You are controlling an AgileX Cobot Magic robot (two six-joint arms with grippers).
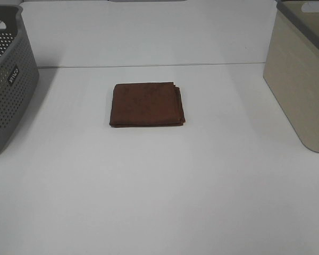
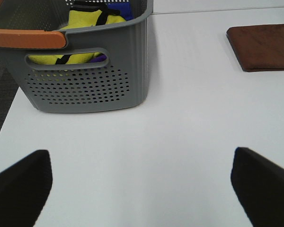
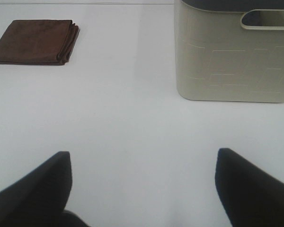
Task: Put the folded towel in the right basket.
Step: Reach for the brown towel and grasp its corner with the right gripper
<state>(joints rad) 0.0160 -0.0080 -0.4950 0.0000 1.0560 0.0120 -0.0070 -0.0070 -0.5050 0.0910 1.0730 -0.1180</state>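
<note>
I've got the folded brown towel (image 1: 147,104) lying flat mid-table (image 1: 159,202), well apart from the grey perforated basket (image 1: 5,79) on the left and the beige basket (image 1: 300,90) on the right. Left gripper (image 2: 141,152) is spread wide and holding nothing. Right gripper (image 3: 143,153) is the same, wide and empty.

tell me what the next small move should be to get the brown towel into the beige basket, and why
Probably reach the right end effector toward the folded towel. The towel lies flat and untouched, well apart from the beige basket on the right. The end effector is open, empty and short of the towel, so it likely has to close that gap before any grasp.
</note>
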